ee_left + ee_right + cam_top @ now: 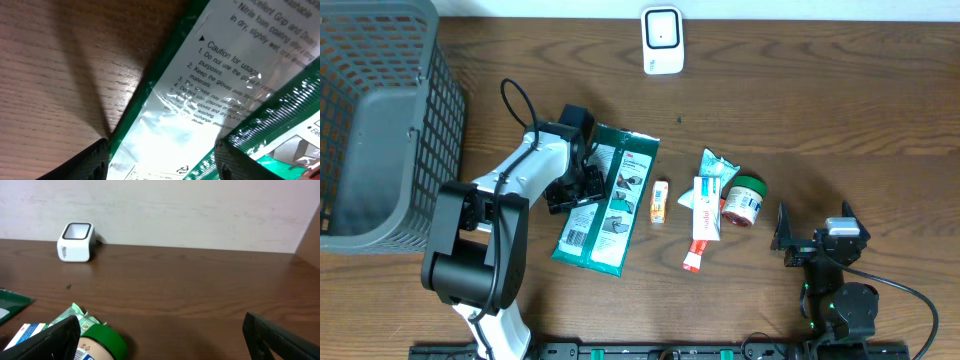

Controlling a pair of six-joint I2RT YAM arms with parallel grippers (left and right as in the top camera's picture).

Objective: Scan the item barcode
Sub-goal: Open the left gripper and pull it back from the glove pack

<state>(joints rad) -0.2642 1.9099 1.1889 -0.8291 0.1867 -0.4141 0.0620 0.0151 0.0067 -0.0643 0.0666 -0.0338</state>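
Left gripper [575,185] stood open astride the glove pack [610,205]; right gripper [162,337] open, idle.
Risk — slick flat film could slip the pinch.

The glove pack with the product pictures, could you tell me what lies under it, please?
It lies on the wooden table. The left gripper hides part of the seam.
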